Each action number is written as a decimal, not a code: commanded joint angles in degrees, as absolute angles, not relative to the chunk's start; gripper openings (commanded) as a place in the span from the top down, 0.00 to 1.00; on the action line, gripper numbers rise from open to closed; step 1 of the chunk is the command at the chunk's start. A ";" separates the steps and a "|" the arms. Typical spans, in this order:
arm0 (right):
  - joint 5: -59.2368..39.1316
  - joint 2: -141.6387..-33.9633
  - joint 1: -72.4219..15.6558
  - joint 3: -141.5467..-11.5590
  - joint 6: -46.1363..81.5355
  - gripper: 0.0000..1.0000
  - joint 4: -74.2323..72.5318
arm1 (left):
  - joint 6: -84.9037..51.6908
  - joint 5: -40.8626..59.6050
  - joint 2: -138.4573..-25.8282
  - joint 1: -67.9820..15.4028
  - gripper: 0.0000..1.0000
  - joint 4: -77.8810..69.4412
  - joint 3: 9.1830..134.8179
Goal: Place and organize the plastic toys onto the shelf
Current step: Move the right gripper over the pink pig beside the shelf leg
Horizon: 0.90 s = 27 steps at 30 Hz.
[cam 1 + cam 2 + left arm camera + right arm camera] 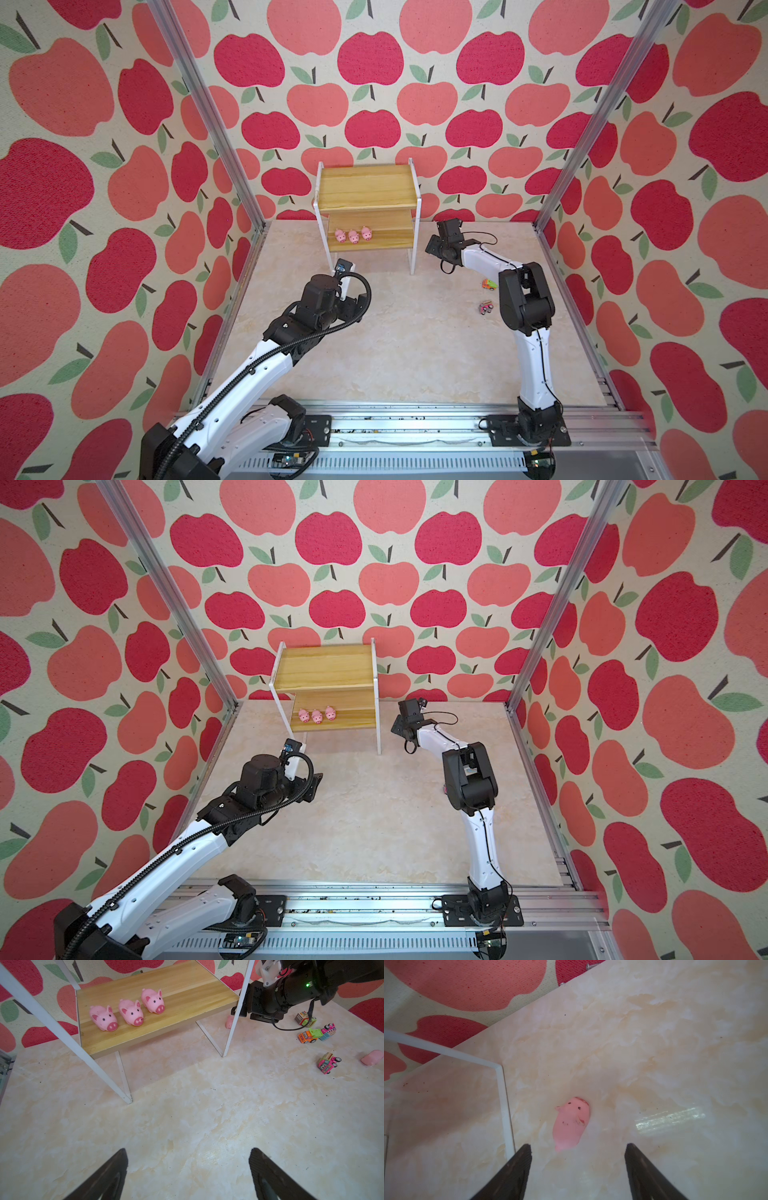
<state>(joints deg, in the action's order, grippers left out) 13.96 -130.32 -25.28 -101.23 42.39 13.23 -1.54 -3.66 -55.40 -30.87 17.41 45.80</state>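
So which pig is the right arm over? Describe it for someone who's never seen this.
Find the wooden shelf at the back wall, then its white frame on the right side. A pink pig lies on the tabletop just beside that frame, under the right gripper. Unlike the three pigs lined up on the lower board, it is off the shelf.

You look into a booth walled in cream fabric printed with red and coral apples point(374, 62), framed by slanting silver aluminium posts point(206, 110), above a glossy cream marble-look tabletop point(415, 340) edged by a grooved aluminium rail point(415, 419).
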 commanded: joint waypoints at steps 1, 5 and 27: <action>16.85 -133.66 -25.68 -106.79 45.74 0.26 18.00 | -0.44 -3.98 -55.63 -30.92 0.07 18.02 46.38; 17.40 -139.22 -25.99 -114.81 46.99 0.27 23.52 | -0.44 -3.95 -55.72 -30.85 0.07 18.01 46.41; 16.65 -127.77 -26.98 -101.20 38.94 0.82 19.34 | -0.18 -4.57 -56.14 -30.18 0.07 18.19 46.41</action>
<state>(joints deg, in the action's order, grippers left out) 17.93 -135.90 -26.98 -108.29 42.98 21.91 -1.37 -3.68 -56.31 -30.59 17.41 45.80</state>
